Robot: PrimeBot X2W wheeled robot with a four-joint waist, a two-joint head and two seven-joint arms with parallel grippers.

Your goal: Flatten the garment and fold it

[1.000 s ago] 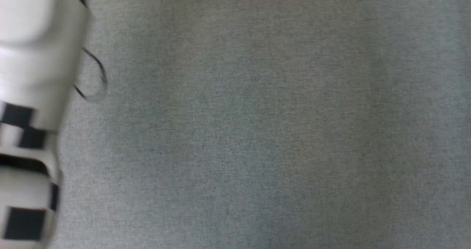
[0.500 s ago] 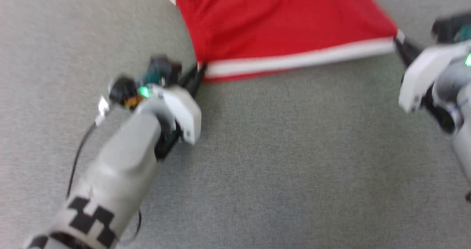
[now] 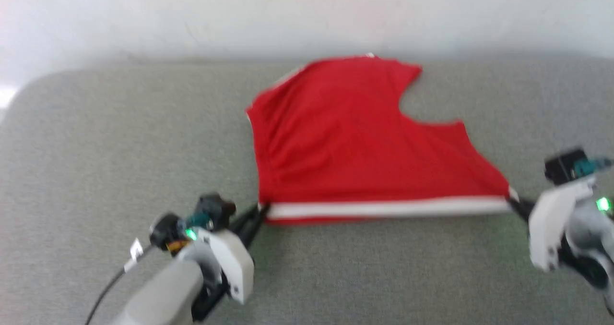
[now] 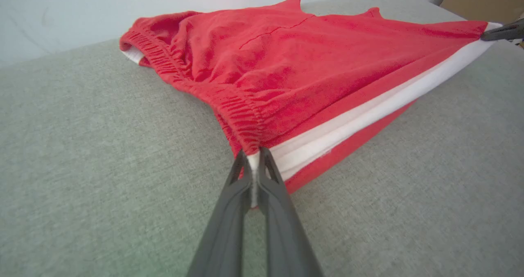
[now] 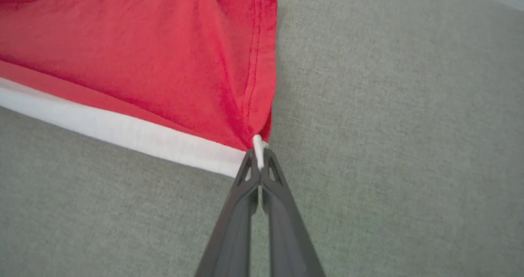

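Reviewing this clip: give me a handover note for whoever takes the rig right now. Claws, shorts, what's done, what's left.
Left claw: shut on the shorts at the waistband end of the white stripe.
Right claw: shut on the hem end of that stripe.
Shorts: on the grey cushion, with the stripe edge pulled taut between the claws on the side nearest the robot. They look doubled, leg on leg.
Done: spread mostly flat, with some wrinkles near the waistband.
Left: lay the edge down, smooth it, fold.
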